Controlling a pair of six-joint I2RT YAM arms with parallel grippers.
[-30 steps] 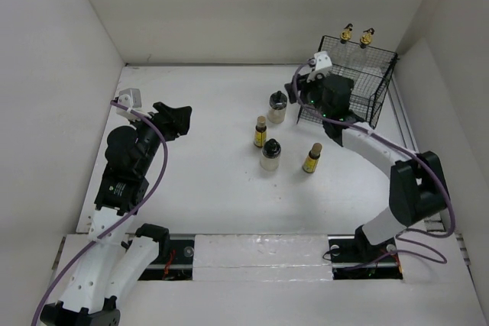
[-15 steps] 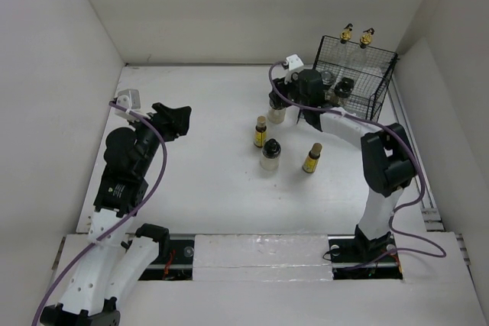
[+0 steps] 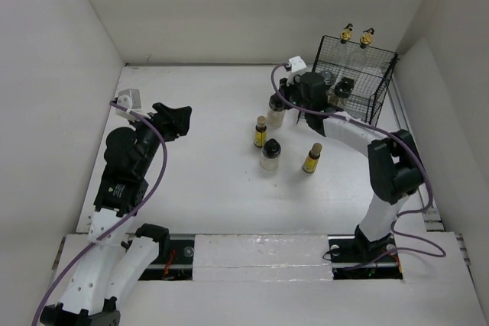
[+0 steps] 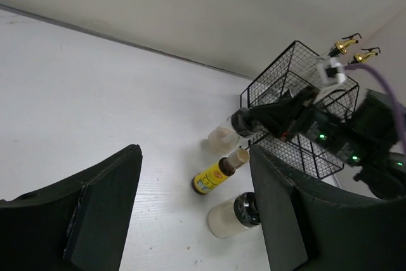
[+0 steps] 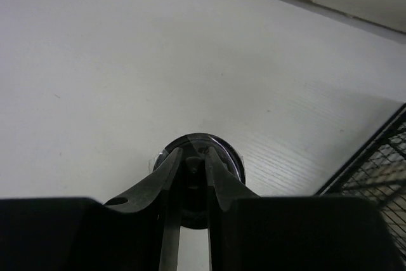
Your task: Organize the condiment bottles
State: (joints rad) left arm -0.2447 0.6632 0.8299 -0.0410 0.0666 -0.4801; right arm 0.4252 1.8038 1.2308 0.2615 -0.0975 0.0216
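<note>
wire rack (image 3: 380,98): gold-pourer bottles (image 3: 348,33), black-capped jar (image 3: 345,86) inside | right tool (image 5: 193,158) clamped on squat jar (image 5: 230,157) cap | left tool (image 4: 195,153) apart

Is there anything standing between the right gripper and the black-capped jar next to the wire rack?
Nothing visible does. The right gripper has its fingertips at the black cap of the jar, with no bottle between. The wire rack stands to the jar's right in the top view.
</note>
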